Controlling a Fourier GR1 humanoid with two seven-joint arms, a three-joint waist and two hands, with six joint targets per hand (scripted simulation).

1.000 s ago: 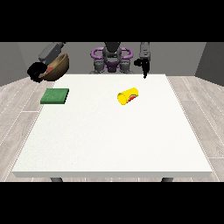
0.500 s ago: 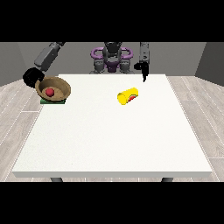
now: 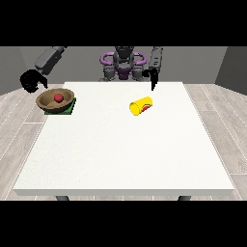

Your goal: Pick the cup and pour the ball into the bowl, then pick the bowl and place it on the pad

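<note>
Since before, my hand at the view's left [image 3: 33, 81] left the bowl [image 3: 55, 100] on the pad [image 3: 70, 110], fingers curled, empty | ball [image 3: 59, 98] inside | cup [image 3: 141, 106] lay sideways | other hand [image 3: 154, 80] straight | no writing.

We see the bowl [image 3: 55, 100] with the ball [image 3: 59, 98] inside on the pad [image 3: 70, 110], the cup [image 3: 141, 106] on its side mid-table [image 3: 125, 154], one hand [image 3: 32, 80] beside the bowl.

Most of the tabletop [image 3: 125, 159] is open for passing; only the lying yellow cup [image 3: 140, 106] near the middle and the bowl [image 3: 55, 100] at the left edge stand in the way.
</note>
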